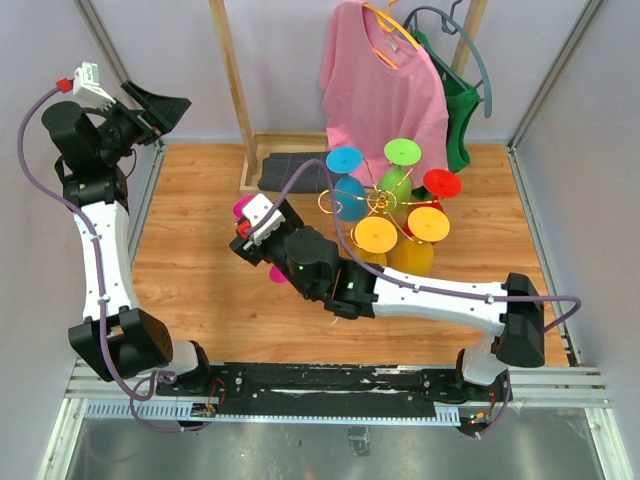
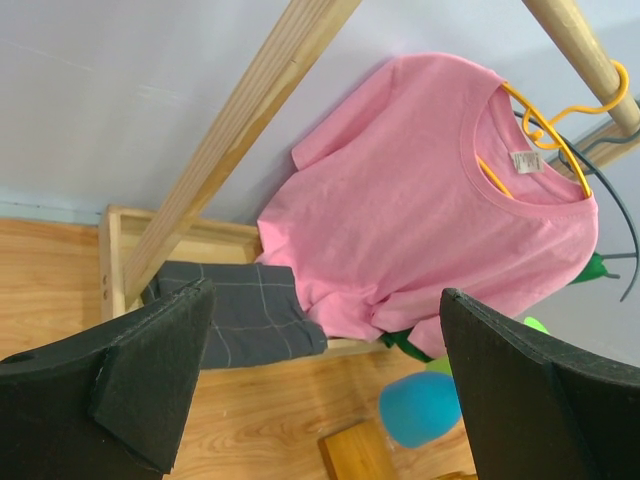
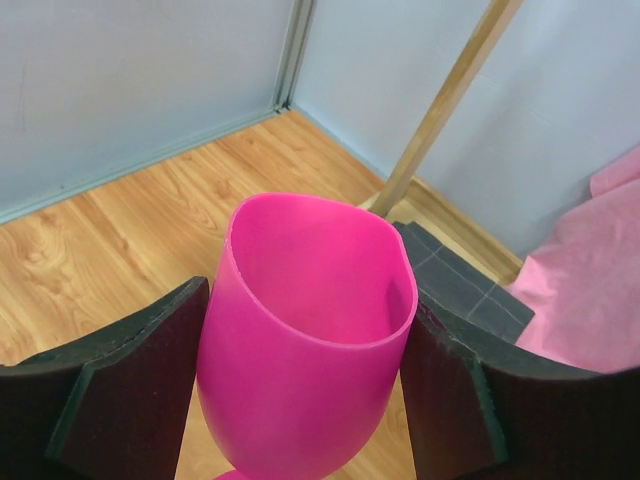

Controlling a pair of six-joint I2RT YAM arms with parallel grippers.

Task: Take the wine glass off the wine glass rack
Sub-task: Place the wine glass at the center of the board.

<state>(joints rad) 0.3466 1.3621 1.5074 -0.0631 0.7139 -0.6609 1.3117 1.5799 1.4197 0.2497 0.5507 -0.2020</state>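
A magenta wine glass (image 3: 310, 300) sits between the pads of my right gripper (image 3: 305, 335), which is shut on its bowl, held over the wooden floor. From above, the glass (image 1: 243, 208) shows on either side of that gripper (image 1: 258, 238), well left of the wine glass rack (image 1: 378, 201). The rack is thin gold wire with several coloured glasses hanging on it upside down. Its wooden base block (image 2: 362, 452) and a blue glass (image 2: 420, 408) show in the left wrist view. My left gripper (image 1: 160, 105) is raised at the far left, open and empty.
A tall wooden clothes rack (image 1: 232, 90) stands at the back with a pink shirt (image 1: 385, 85) and a green garment (image 1: 458, 115) on hangers. A folded grey cloth (image 1: 290, 172) lies on its base. Walls close in the wooden floor (image 1: 200, 260) on both sides.
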